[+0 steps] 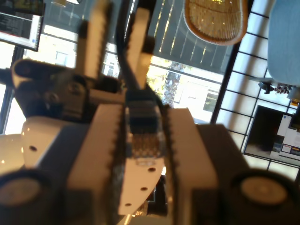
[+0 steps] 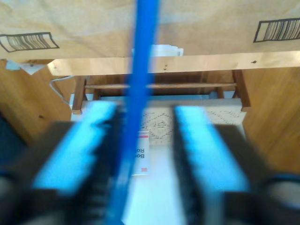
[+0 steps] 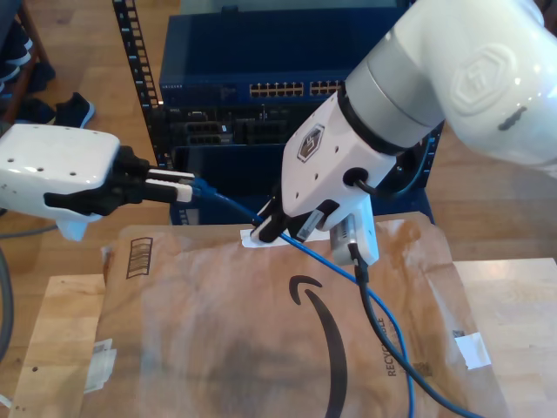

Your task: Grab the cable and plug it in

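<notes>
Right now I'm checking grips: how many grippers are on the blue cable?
2: my first gripper pinches its plug; my second gripper holds the cable mid-length.

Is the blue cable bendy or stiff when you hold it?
Probably bendy: the cable droops in a curve past my second gripper. Likely light, since it stretches to my first gripper with little sag. Its plug looks like hard plastic, so stiffer.
</notes>
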